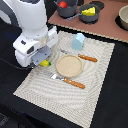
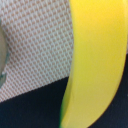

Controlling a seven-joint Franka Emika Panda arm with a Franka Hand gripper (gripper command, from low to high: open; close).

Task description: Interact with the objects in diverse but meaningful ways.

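Note:
A yellow banana (image 2: 95, 60) fills much of the wrist view, very close to the camera, lying over the woven placemat (image 2: 35, 45). In the exterior view only a bit of the banana (image 1: 45, 63) shows under the white arm. My gripper (image 1: 42, 60) is down right at it, near the mat's left edge in the exterior view. The fingers are hidden in the wrist view. A light blue carton (image 1: 78, 41) stands at the mat's far side. On the brown board behind it, a red tomato (image 1: 62, 4) sits in a dark pot and a cheese wedge (image 1: 89, 10) in a grey pan (image 1: 90, 18).
A round tan plate (image 1: 68, 65) lies mid-mat, just to the exterior view's right of my gripper. An orange-handled knife (image 1: 86, 58) and fork (image 1: 71, 81) flank it. A bowl (image 1: 123, 18) sits far right.

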